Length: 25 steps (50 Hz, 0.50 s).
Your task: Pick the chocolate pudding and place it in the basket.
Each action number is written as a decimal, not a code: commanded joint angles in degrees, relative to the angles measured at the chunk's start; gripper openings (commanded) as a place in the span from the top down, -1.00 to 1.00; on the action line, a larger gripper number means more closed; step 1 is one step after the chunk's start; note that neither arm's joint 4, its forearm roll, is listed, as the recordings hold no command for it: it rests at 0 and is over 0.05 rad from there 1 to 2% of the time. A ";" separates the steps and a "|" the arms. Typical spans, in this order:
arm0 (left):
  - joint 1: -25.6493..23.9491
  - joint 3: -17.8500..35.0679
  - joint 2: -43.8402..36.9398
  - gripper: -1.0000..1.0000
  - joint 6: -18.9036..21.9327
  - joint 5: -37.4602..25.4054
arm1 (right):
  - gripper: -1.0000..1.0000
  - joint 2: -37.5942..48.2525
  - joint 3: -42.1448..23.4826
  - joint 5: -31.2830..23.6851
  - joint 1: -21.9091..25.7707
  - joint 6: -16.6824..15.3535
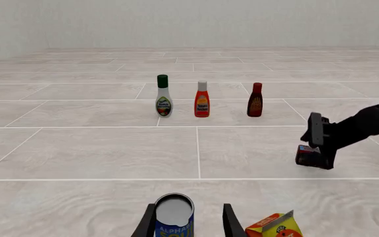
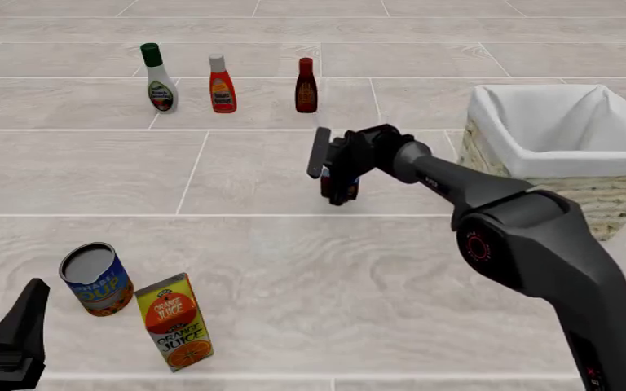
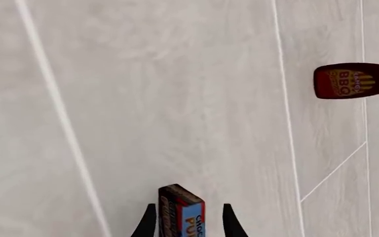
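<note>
Nearest the camera, front view: left gripper (image 2: 9, 346) low at the near left edge, idle, fingers spread and holding nothing. In the left wrist view its fingers stand either side of the soup can (image 1: 174, 215) without visibly pressing it; looks parked, not engaged.

Just beyond it, the soup can (image 2: 95, 279) stands upright, with the orange juice carton (image 2: 176, 321) beside it, close but whether touching I cannot tell. Neither is a task item.

Mid-table: right arm extended forward, right gripper (image 2: 339, 173) turned sideways around the chocolate pudding (image 2: 344, 184). Right wrist view shows the carton (image 3: 181, 212) between the two fingers, blue face outward. Fingers stand open on both sides, so I judge it not yet clamped on the pudding. The carton rests on the table.

To the right and a little farther: basket (image 2: 509, 168), white lining folded over the rim, inside appears empty. Pudding is well apart from it; the carry rightward is not yet done.

Far row: ranch dressing bottle (image 2: 160, 80), ketchup bottle (image 2: 222, 85), BBQ sauce bottle (image 2: 306, 85), upright, clear of the likely path.
</note>
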<state>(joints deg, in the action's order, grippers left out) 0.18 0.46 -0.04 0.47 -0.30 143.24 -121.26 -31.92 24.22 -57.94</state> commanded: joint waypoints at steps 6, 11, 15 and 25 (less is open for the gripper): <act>0.02 -0.03 -0.05 -1.00 -0.11 0.01 | -1.00 1.66 -0.28 0.03 -0.70 0.18; 0.03 -0.03 -0.05 -1.00 -0.11 0.01 | -1.00 1.89 0.09 0.34 -1.05 -0.04; 0.01 -0.03 -0.05 -1.00 -0.12 0.02 | -1.00 2.23 -0.58 0.27 -1.37 -0.21; 0.02 -0.03 -0.05 -1.00 -0.12 0.01 | 1.00 1.24 0.23 0.53 -1.42 0.07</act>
<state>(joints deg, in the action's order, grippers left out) 0.17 0.46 -0.04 0.47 -0.30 144.12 -121.27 -32.80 23.62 -58.97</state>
